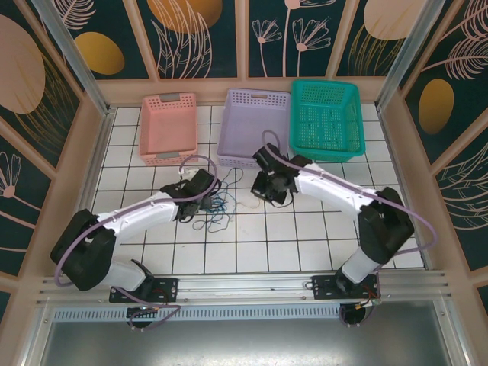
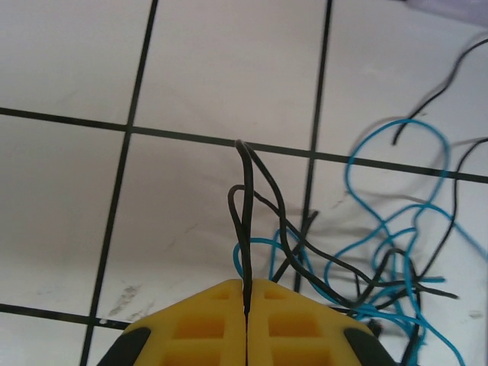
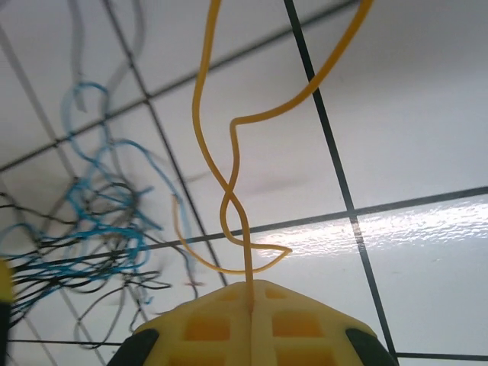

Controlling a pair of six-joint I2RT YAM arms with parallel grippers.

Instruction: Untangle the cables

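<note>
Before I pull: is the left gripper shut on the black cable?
Shut: the left gripper has its yellow fingers pressed together, the black cable pinched in the seam between them.

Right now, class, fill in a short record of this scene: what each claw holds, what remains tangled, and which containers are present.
Left claw: shut on black cable
Right claw: shut on yellow cable
Tangle: blue cable and black cable intertwined on tiled table
Containers: pink basket, purple basket, teal basket, side by side at far edge
</note>
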